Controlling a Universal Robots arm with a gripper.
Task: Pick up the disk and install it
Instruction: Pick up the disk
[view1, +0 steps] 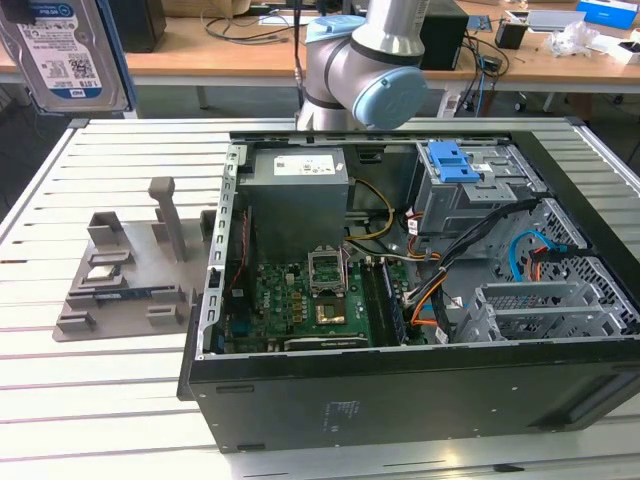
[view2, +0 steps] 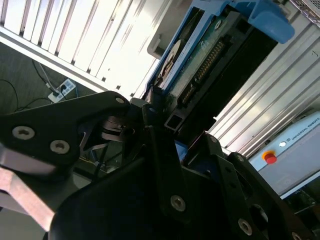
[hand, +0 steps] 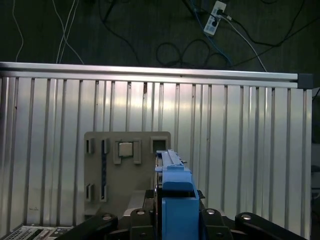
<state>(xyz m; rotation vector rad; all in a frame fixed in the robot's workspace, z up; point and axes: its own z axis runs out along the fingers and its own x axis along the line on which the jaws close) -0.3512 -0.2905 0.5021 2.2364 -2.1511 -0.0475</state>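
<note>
The disk (view1: 62, 50), a silver hard drive with a white-and-blue label in a blue carrier, hangs high at the exterior view's left, well above the table. In the second wrist view my gripper (view2: 162, 114) is shut on the disk (view2: 200, 60), its black fingers (view2: 150, 132) clamping the end of the carrier, with the circuit-board side showing. In the first wrist view the disk (hand: 172, 187) stands edge-on between the jaws of the gripper (hand: 172, 212), above the grey fixture plate (hand: 127, 165).
An open computer case (view1: 400, 400) lies on the slatted aluminium table (view1: 100, 400). Inside are a grey power supply (view1: 295, 195), a motherboard (view1: 310, 300) and a metal drive cage (view1: 470, 195) topped by a blue latch (view1: 450, 160). The arm's base (view1: 360, 60) stands behind the case.
</note>
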